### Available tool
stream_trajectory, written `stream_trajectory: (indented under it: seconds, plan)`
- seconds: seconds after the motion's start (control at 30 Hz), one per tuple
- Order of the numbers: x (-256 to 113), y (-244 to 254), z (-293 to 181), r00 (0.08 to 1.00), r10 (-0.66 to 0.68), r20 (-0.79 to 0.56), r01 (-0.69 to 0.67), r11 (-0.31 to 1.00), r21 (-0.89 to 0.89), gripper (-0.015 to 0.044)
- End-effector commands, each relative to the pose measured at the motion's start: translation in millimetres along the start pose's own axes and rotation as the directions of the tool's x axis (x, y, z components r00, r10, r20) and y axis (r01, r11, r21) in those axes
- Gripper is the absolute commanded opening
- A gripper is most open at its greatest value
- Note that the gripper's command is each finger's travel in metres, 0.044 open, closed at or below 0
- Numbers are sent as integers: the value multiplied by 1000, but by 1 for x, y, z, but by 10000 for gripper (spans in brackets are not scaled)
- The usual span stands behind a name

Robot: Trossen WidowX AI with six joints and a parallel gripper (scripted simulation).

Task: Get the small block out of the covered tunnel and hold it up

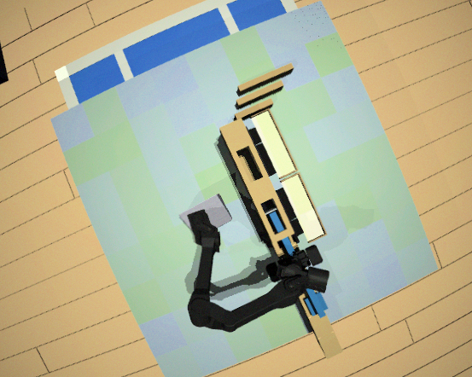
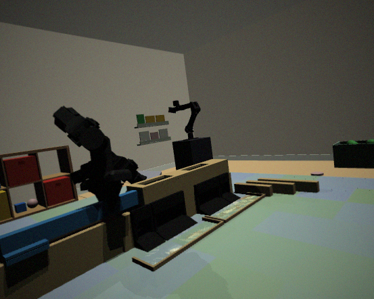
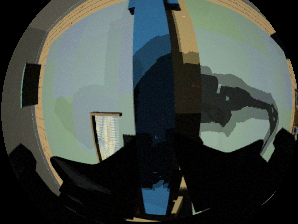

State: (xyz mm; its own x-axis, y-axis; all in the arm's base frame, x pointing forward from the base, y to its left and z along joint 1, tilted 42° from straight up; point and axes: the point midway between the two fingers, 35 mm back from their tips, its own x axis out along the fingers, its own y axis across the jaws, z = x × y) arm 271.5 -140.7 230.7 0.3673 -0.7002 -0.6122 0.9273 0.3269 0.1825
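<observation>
The counter [image 1: 147, 128] [image 2: 309, 237] [image 3: 95, 65] carries a long wooden tunnel [image 1: 258, 183] [image 2: 189, 184] with openings in its top. In the top view, the tunnel stands right of centre and its open trough [image 1: 330, 341] [image 2: 79, 240] overhangs the counter's lower edge. The black arm [image 1: 253, 304] reaches from the left of the tunnel to the trough. The blue sliding cage [image 1: 276, 219] [image 2: 69, 220] [image 3: 155, 30] lies partly in the tunnel and partly along the trough. Two framed pale panels [image 1: 275, 142] [image 1: 302, 206] lie beside the tunnel, on the side toward the counter's right edge. Three wooden rods [image 1: 266, 78] [image 1: 259, 95] [image 1: 254, 110] lie near the tunnel end that faces the counter's upper edge. The end effector [image 1: 292, 260] [image 2: 111, 199] [image 3: 157, 137] points downward, clenched on the blue sliding cage just outside the tunnel mouth. The small block cannot be made out; its exact position relative to the end effector cannot be told. In the background, two red bins [image 2: 21, 170] [image 2: 59, 191] bear small dark front marks, too small to read.
</observation>
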Motion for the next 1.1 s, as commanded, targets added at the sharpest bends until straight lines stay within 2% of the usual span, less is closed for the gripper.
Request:
stream_trajectory:
  seconds: [0.0,0.5,0.53,0.8,1.07]
  plan:
    - [1,-3,10,999,-17,34,16,1000,19,0]
    - [1,-3,10,999,-17,34,16,1000,19,0]
    - [0,0,0,1000,-1,2,1,1000,0,26]
    - [-4,1,1,1000,-4,4,4,1000,3,236]
    - [-35,8,4,999,-17,27,17,1000,18,440]
